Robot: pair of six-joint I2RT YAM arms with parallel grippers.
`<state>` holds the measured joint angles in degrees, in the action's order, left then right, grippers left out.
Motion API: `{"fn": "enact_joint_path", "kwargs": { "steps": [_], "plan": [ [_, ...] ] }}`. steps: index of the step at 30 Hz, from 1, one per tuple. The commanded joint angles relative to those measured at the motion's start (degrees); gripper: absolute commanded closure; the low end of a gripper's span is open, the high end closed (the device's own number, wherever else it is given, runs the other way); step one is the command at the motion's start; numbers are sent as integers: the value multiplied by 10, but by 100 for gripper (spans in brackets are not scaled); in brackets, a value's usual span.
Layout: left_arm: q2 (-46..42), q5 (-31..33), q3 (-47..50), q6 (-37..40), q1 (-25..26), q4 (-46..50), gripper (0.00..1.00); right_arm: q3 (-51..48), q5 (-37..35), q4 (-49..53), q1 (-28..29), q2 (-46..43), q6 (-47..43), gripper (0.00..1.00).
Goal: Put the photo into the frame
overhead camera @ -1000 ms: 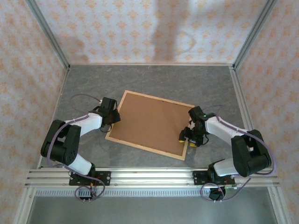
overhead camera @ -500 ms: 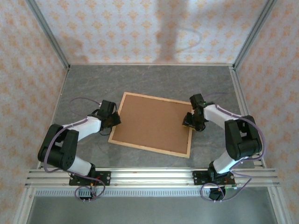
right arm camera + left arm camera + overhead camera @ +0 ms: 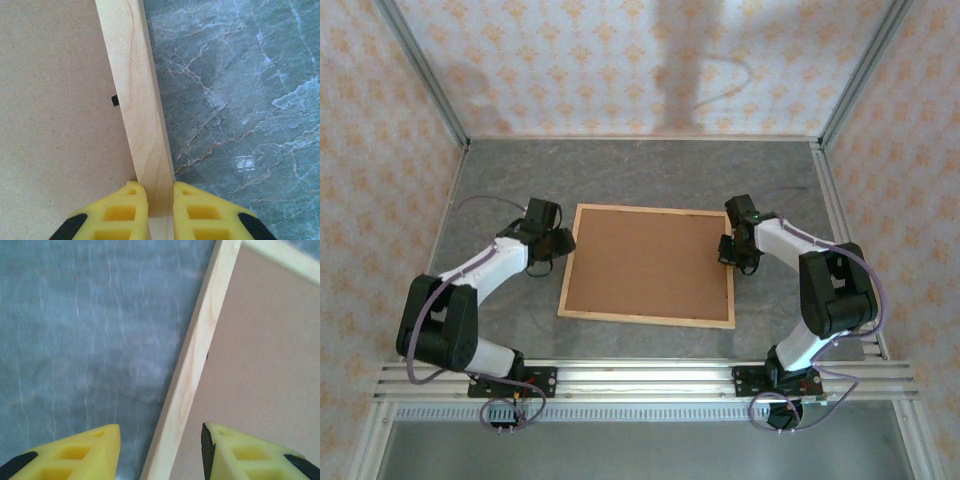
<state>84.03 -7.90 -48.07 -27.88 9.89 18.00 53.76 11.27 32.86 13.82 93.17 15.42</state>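
The frame lies flat at the centre of the table, with its brown backing board facing up. The left gripper is spread astride the frame's left rail, with a gap visible on each side of the wood. The right gripper pinches the right rail, its jaws pressed against both sides of the strip.

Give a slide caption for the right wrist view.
Right gripper pinching the frame rail beside the backing board.
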Motion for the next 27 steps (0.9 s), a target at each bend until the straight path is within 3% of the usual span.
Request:
{"fn": "enact_joint_path", "kwargs": {
  "steps": [1, 5, 10, 27],
  "plan": [
    [47, 18, -55, 39, -12, 34, 52, 7, -59, -8, -1, 12, -7, 87],
    [112, 30, -125, 72, -15, 63, 53, 10, -51, -10, -1, 14, -9, 87],
    [177, 18, -191, 87, -12, 104, 61, 14, -44, -11, -1, 11, -9, 87],
    [226, 14, -201, 102, 20, 135, 71, 17, -43, -8, -2, 12, -10, 88]
  ]
}}
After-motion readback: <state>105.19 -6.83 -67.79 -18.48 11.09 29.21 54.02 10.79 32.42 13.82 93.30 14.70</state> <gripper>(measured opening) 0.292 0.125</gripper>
